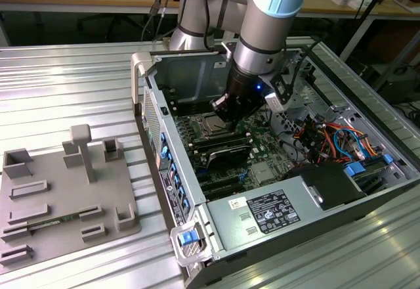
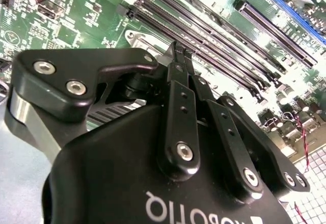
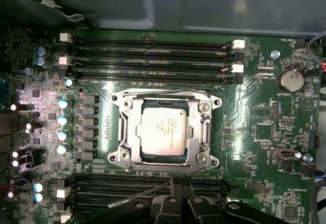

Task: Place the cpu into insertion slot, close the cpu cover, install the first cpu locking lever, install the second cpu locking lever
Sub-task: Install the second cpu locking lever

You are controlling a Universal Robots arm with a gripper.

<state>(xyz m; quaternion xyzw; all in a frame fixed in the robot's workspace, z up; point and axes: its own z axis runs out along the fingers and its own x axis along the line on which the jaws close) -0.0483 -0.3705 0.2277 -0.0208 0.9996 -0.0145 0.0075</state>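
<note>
The cpu (image 3: 162, 131) is sitting flat in the insertion slot (image 3: 164, 131) at the middle of the green motherboard (image 3: 265, 132), with the cpu cover (image 3: 204, 124) lying closed around it as a shiny metal frame. Long black memory slots (image 3: 153, 61) are running along one side of the socket and more are lying on the opposite side. The hand (image 3: 177, 184) is hovering over that second bank, its black fingers (image 3: 173, 188) pressed together just beside a thin metal lever (image 3: 140, 196) angling out from the socket's edge.
</note>
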